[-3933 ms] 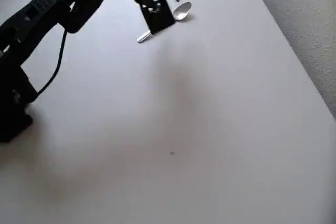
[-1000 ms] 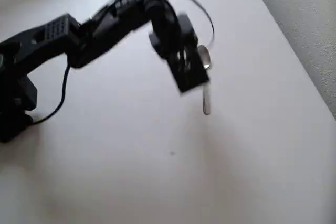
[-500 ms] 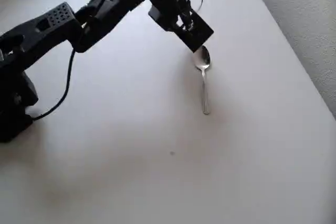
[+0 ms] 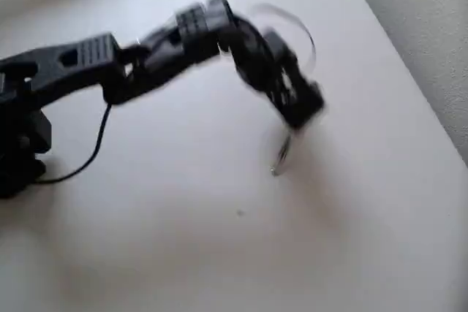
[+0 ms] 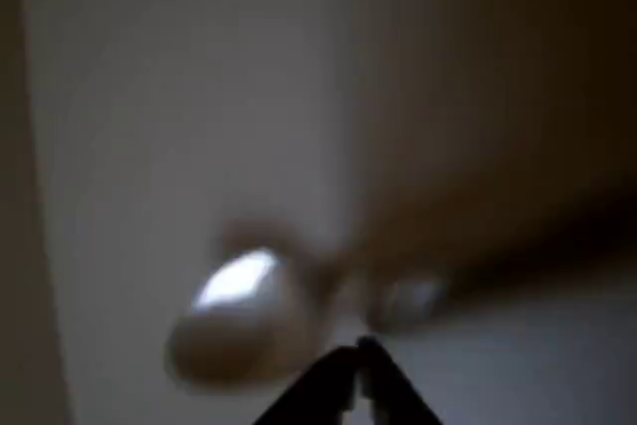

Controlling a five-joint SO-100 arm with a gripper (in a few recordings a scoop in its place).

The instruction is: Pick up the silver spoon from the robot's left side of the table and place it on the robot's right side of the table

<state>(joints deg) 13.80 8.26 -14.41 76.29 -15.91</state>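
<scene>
Overhead view: black arm (image 4: 110, 67) reaches across the white bench (image 4: 219, 253), motion-blurred. Tool (image 4: 301, 111) sits over the upper end of the spoon (image 4: 280, 155); only the handle pokes out below it, slanting down-left on the bench, right of centre. Wrist view: spoon bowl (image 5: 239, 320) blurred, just above-left of the dark fingertips (image 5: 348, 385), which appear pressed together. Whether they pinch the spoon, cannot tell.
</scene>
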